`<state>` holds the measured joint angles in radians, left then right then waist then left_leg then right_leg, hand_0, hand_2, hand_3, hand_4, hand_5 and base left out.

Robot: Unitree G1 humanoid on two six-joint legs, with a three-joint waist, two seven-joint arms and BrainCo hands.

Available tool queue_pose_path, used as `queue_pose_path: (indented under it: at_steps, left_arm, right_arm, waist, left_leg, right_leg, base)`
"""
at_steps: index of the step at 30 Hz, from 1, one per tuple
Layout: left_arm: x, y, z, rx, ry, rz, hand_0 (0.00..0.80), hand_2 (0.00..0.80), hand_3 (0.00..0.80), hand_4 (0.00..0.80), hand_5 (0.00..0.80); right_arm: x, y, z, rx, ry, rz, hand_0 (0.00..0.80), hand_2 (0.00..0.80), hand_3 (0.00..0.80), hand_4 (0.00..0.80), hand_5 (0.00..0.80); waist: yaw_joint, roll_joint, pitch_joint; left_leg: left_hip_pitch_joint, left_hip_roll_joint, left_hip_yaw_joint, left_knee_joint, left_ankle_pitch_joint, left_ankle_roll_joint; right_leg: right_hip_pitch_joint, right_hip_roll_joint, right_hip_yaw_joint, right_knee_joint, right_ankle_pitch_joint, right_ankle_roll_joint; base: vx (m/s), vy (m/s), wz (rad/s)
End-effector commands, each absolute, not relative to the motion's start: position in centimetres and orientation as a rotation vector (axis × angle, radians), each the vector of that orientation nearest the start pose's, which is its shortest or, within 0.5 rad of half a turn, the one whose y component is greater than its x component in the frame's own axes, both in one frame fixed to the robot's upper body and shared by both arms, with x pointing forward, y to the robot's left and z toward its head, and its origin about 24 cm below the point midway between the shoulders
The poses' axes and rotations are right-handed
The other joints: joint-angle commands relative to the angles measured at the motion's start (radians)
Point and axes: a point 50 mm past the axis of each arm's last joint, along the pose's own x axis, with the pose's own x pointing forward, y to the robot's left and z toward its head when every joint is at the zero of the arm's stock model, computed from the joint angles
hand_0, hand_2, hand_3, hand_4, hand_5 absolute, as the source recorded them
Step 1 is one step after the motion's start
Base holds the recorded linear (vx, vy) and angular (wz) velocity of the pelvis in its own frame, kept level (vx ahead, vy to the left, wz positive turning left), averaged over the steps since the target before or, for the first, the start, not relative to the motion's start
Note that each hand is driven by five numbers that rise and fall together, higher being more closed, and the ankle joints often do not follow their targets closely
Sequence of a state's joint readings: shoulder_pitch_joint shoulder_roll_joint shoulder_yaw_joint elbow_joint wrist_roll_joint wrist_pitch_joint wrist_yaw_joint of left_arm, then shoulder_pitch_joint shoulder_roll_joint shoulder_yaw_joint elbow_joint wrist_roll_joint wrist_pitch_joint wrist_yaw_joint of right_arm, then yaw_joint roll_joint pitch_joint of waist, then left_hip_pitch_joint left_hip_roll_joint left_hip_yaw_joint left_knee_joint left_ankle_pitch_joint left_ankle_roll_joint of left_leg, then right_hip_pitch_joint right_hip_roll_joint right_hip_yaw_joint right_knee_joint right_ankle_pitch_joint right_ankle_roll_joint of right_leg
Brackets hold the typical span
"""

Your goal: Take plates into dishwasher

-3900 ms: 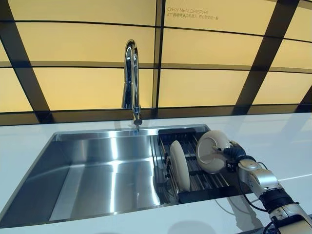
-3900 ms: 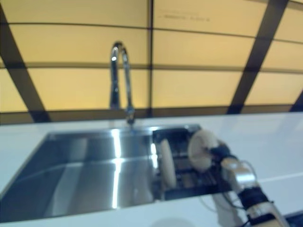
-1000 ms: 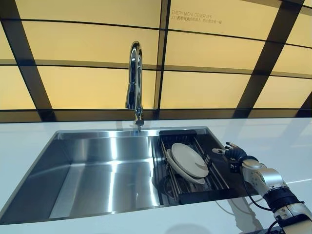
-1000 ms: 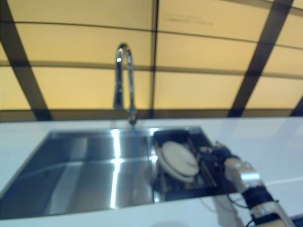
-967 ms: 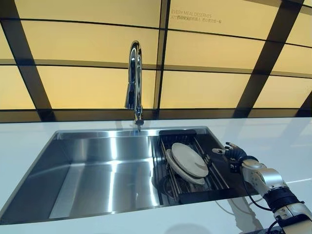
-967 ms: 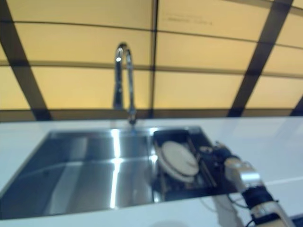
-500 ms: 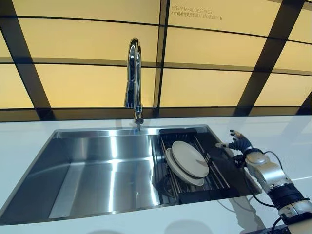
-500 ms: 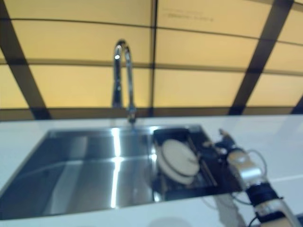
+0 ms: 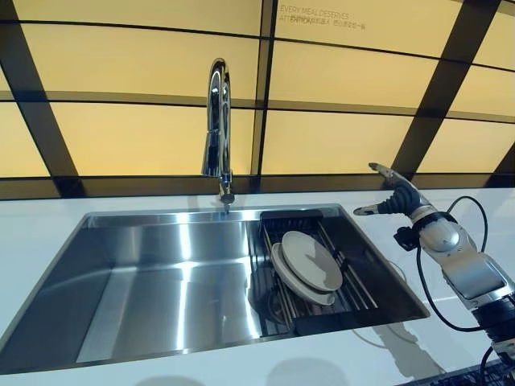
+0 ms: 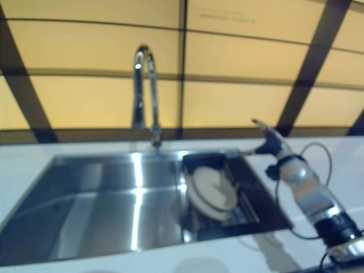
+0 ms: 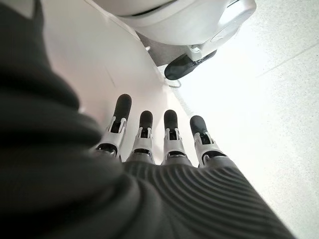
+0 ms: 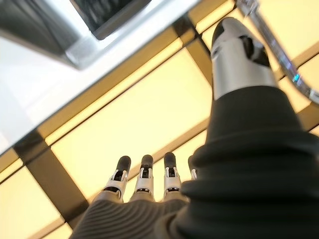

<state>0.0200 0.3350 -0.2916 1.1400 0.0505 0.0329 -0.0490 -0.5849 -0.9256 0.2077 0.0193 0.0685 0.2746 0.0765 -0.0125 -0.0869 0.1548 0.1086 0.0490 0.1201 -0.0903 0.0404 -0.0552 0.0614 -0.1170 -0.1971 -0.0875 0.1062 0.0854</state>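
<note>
Hanging in the air above the white tabletop (image 9: 451, 241), the right hand (image 9: 396, 196) is up beside the sink (image 9: 161, 273), near the yellow wall (image 9: 338, 137). Its fingers (image 12: 144, 174) are straight and spread, and they hold nothing. The left hand (image 11: 159, 144) shows only in its own wrist view. Its fingers (image 11: 171, 124) are straight too, and empty, with pale floor past them.

Two plates (image 9: 310, 261) lie in the black rack (image 9: 322, 297) at the right end of the sink. They lean on each other, one partly on top of the other, tipped back on the bars. Neither hand touches them, and the right hand is well apart from them. The tall tap (image 9: 217, 129) stands behind the sink, near the rack's back left corner. Nothing in any view marks out what serves as the dishwasher, so I cannot tell where the plates must go.

My guess is that the step in hand is drawing the right hand back from the rack. To do it well, the right hand should come down slowly over the rack from the right side. It should slip its fingers under the raised edge of the top plate and press the thumb on top. A firm pinch matters, since a smooth plate can slide. Lifting only one plate looks safest, because the lower one could get dragged along and bang the bars. The hand should stay clear of the tap on the way up.
</note>
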Motion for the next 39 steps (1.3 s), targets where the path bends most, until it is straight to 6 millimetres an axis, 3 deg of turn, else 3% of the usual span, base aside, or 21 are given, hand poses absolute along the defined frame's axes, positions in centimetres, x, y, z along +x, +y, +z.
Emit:
queue_pose_path:
  at_steps: [1,15,28,39]
  left_arm:
    - [10.6,26.0,-14.9,0.527,1.199,-0.140,0.000,0.000,0.000,0.000,0.000]
    - [10.6,26.7,-14.6,0.537,1.199,-0.124,0.000,0.000,0.000,0.000,0.000]
    - [11.1,26.8,-14.5,0.559,1.197,-0.134,0.000,0.000,0.000,0.000,0.000]
    - [11.5,26.8,-14.4,0.570,1.193,-0.144,0.000,0.000,0.000,0.000,0.000]
  right_arm:
    - [32.0,-23.7,22.7,-0.975,-0.165,0.130,0.000,0.000,0.000,0.000,0.000]
    - [31.7,-23.6,19.1,-1.016,0.036,0.283,0.000,0.000,0.000,0.000,0.000]
    - [32.0,-21.8,18.8,-1.025,0.022,0.355,0.000,0.000,0.000,0.000,0.000]
    - [32.4,-20.6,17.4,-0.965,0.085,0.409,0.000,0.000,0.000,0.000,0.000]
  waist:
    - [0.006,-0.013,-0.022]
    - [0.006,-0.024,-0.012]
    - [0.015,-0.037,-0.008]
    - [0.024,-0.042,-0.005]
  left_leg:
    - [0.000,-0.062,0.017,0.003,-0.084,0.064]
    - [-0.001,-0.058,0.021,0.003,-0.083,0.066]
    - [-0.004,-0.055,0.026,0.003,-0.084,0.067]
    - [-0.008,-0.054,0.022,0.006,-0.082,0.067]
  right_leg:
    - [0.004,0.055,0.052,0.038,-0.066,0.026]
    - [0.000,0.053,0.043,0.054,-0.069,0.029]
    - [-0.003,0.055,0.043,0.051,-0.063,0.034]
    - [-0.005,0.055,0.040,0.056,-0.064,0.034]
  base:
    - [0.000,0.000,0.00]
    - [0.000,0.000,0.00]
    - [0.000,0.000,0.00]
    - [0.000,0.000,0.00]
